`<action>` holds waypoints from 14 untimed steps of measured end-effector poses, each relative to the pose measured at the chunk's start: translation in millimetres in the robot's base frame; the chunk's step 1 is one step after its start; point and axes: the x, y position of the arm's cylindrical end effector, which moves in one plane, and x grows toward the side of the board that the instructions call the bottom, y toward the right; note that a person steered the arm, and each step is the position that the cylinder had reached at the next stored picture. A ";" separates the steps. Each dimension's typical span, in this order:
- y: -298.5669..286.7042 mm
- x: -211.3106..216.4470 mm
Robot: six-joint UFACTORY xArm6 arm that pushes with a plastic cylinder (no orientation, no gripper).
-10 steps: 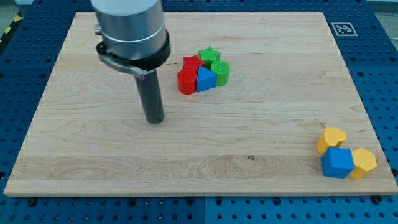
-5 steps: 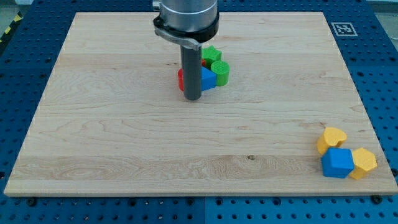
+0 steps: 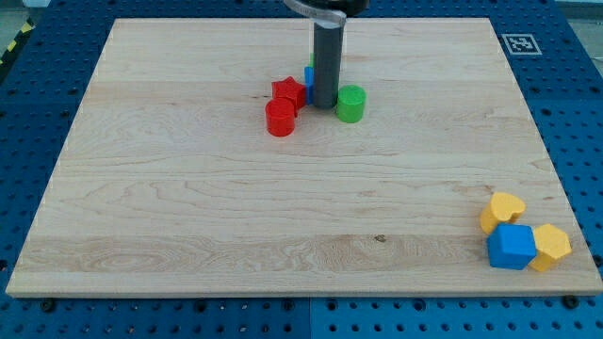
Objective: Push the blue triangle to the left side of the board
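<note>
My tip (image 3: 324, 103) rests on the board in the middle of the block cluster at the upper centre. The blue triangle (image 3: 309, 78) is mostly hidden behind the rod; only a blue sliver shows at the rod's left edge. A red star block (image 3: 287, 92) and a red cylinder (image 3: 280, 119) lie just left of the tip. A green cylinder (image 3: 350, 103) lies just right of the tip. The green star block seen earlier is hidden behind the rod.
The wooden board (image 3: 188, 217) lies on a blue perforated table. At the lower right corner sit a yellow heart-shaped block (image 3: 503, 209), a blue block (image 3: 512, 246) and a yellow hexagonal block (image 3: 551, 247). A marker tag (image 3: 517, 43) is at the top right corner.
My tip has moved right and up the view, from left of the cluster into it. The blocks have spread: the red ones to the left, the green cylinder to the right, the blue triangle upward.
</note>
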 end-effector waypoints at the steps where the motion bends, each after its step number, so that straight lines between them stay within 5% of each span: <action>1: 7.3 -9.1; 11: -51.7 -16.9; 14: -67.0 -57.2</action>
